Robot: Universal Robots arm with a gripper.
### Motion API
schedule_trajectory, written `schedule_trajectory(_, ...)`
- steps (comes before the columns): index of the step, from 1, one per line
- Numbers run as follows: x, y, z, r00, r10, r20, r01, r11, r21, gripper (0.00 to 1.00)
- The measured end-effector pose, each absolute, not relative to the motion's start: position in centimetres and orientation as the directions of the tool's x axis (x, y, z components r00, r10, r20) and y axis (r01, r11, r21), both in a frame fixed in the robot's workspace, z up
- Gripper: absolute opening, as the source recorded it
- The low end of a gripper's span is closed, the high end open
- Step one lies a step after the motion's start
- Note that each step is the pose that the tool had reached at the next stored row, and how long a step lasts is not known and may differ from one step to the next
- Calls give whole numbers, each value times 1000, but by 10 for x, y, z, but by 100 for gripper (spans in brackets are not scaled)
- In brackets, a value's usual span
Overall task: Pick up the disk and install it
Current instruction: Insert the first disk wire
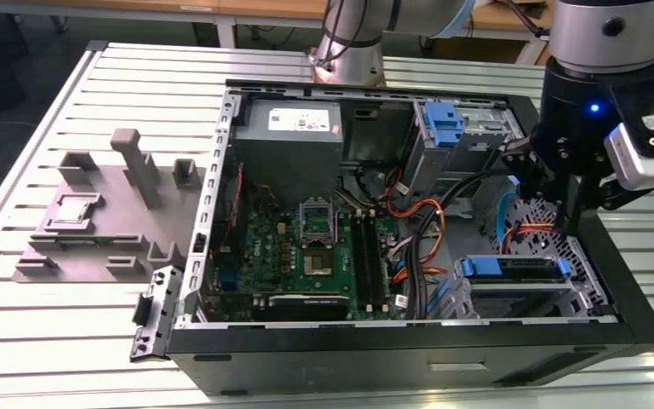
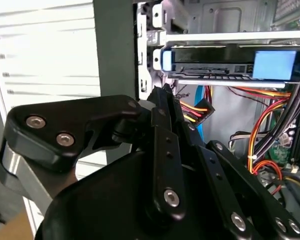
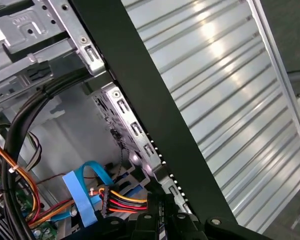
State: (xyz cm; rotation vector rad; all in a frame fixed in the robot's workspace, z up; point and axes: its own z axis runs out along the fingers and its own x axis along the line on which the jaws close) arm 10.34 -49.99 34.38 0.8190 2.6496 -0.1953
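Disk (image 2: 215, 62): sat slotted in drive cage (image 2: 215, 37) (blue carrier outward). Judged stiff, weighty, shock-sensitive; best taken by carrier edges. Gripper (image 2: 162, 92): pinched narrow on power plug (image 2: 200, 112).

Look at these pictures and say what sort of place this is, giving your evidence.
Probably a robotics lab or test bench: an opened computer case lies on a slotted metal table, beside a grey parts fixture, with a robot arm's gripper reaching into it.

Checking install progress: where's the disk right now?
In the exterior view the disk, in its blue carrier, sits in the drive cage at the computer case's lower right corner, below the gripper.
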Motion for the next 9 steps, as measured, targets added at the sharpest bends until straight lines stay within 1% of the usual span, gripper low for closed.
schedule_trajectory(9, 103, -500, 344, -713, 591, -377, 646, 763, -26, 16)
